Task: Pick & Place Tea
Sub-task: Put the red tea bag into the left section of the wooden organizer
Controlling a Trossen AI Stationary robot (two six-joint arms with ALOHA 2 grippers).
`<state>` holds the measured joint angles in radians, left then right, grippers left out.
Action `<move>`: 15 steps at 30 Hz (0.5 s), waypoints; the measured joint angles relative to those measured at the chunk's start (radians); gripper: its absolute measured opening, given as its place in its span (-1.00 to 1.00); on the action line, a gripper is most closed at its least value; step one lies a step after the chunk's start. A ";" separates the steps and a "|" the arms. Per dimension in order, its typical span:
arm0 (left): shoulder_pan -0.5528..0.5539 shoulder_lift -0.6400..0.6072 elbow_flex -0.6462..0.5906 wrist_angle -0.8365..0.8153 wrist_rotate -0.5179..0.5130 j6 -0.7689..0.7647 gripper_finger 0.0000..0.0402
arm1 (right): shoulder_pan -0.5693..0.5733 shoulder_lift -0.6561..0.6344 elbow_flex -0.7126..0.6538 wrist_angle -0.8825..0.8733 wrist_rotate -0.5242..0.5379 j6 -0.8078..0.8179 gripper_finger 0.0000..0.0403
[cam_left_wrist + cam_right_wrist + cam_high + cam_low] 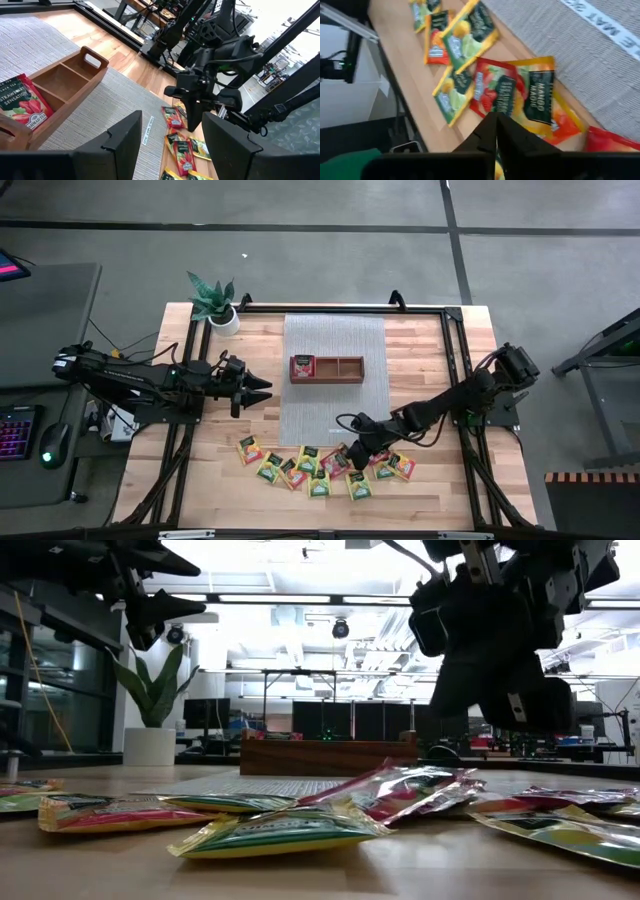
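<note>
1. Red and yellow packets [330, 465] lie in a loose row along the table's near edge, directly beneath and just ahead of your right gripper [357, 457].
2. Its fingers are pressed together in the wrist view, tips over the red strawberry packet [495, 95]; whether they pinch its edge you cannot quite tell from here.
3. That packet's long axis runs straight away from the fingertips, toward the grey mat [333, 340].
4. The tray [327, 369] lies beyond the mat's middle, forward of this hand, one packet already inside.
5. Your left gripper [256, 388] waits open, level with the tray, farther from the row.
</note>
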<state>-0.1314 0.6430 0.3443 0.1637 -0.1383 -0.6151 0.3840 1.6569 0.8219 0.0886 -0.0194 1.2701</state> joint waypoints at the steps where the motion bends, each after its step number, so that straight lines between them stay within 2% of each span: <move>1: 0.000 0.000 0.000 0.000 0.000 0.000 0.02 | 0.000 0.000 0.000 0.002 -0.002 0.006 -0.93; 6: 0.000 0.000 0.000 0.000 0.000 0.000 0.02 | 0.003 0.000 0.000 -0.038 0.040 0.004 -0.72; 15: 0.000 0.000 0.000 0.000 0.000 0.000 0.02 | -0.037 0.000 0.000 -0.045 0.046 -0.076 -0.28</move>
<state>-0.1314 0.6430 0.3443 0.1638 -0.1383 -0.6151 0.3473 1.6573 0.8219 0.0432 0.0264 1.1943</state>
